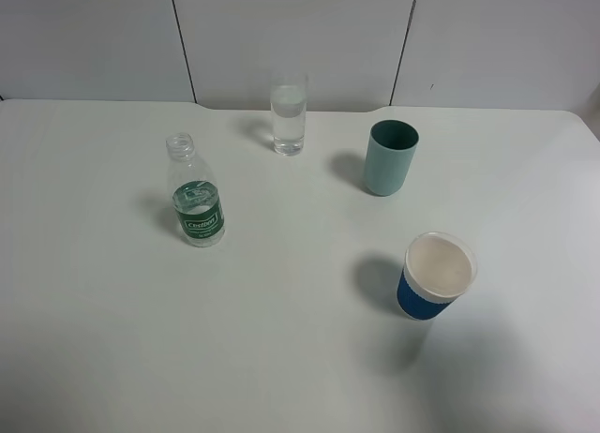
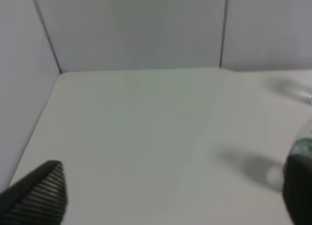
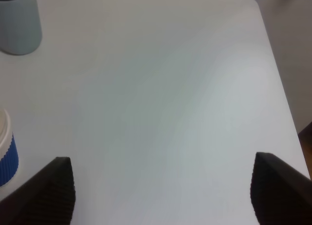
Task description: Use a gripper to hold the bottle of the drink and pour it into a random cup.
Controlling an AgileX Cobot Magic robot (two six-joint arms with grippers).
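Exterior high view: white bench (image 1: 281, 339) w/ four items, no arms in shot.
Bottle of the drink (image 1: 194, 191): upright on bench, left side of high view, capless ribbed neck, green label w/ white text, clear liquid low inside. Nothing touching it.
Cup (image 1: 288, 113): tall clear glass, upright at the back, centre, near the wall panels; part-filled w/ clear liquid. Well apart from bottle.
Teal cup (image 1: 390, 157): opaque, upright, right of the glass, a bit nearer the camera.
Paper cup (image 1: 436, 276): white w/ blue sleeve, upright, front right, looks empty inside.
Left hand (image 2: 170, 196): left wrist view shows one ribbed dark finger (image 2: 41, 196) at one edge and the other finger as a dark blur at the opposite edge; fingers spread wide, bare bench between them, gripping nothing.
Bottle vs left hand: blurry green-and-clear shape (image 2: 303, 147) just beside the far finger, prob. the bottle, too soft to be sure; whether it touches the finger can't be told.
Right hand (image 3: 163, 186): two ribbed dark fingertips (image 3: 56, 186) set far apart, spread, only bench between, holding nothing.
Right wrist view extras: teal cup (image 3: 19, 23) and blue-sleeved paper cup (image 3: 6, 154) both at the frame edge, clear of the fingers; bench corner (image 3: 253, 3) visible.
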